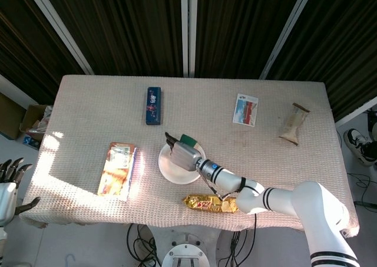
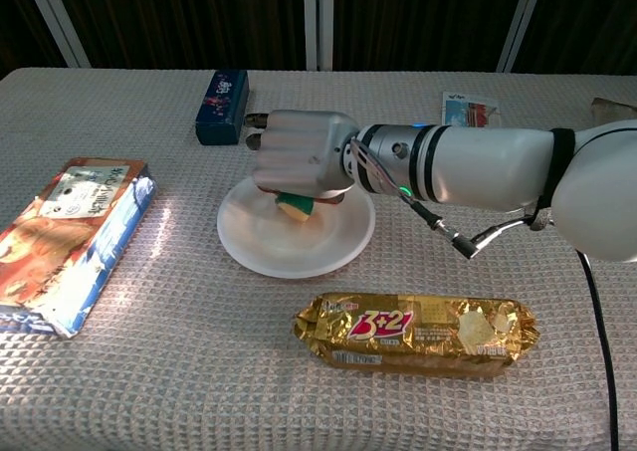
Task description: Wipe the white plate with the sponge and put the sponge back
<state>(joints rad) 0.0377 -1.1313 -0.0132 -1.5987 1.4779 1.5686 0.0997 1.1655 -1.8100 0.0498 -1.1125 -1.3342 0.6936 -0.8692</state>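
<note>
From the head view, the right hand (image 1: 184, 156) reaches over the white plate (image 1: 171, 171), which sits near the front middle of the table (image 1: 294, 96). The hand's fingers are curled down around the sponge (image 1: 188, 140), whose green edge shows at the plate's far rim. A gold snack packet (image 1: 206, 203) lies just in front of the plate, under the right forearm. An orange box (image 1: 118, 168) lies to the left of the plate, a blue box (image 1: 153, 105) further back, a small card (image 1: 245, 109) to the back right, and a beige wrapper (image 1: 293, 124) near the right edge. The left hand (image 1: 10, 184) hangs off the table's left front corner with its fingers spread and nothing in them.

From the chest view, the right hand (image 2: 299, 157) grips the sponge (image 2: 295, 206) from above and holds it over the far half of the white plate (image 2: 289, 244); its yellow underside and a green strip show below the fingers. The gold snack packet (image 2: 413, 332) lies near the plate's front, apart from it. The orange box (image 2: 65, 237) is at the left, the blue box (image 2: 221, 105) behind the plate.
</note>
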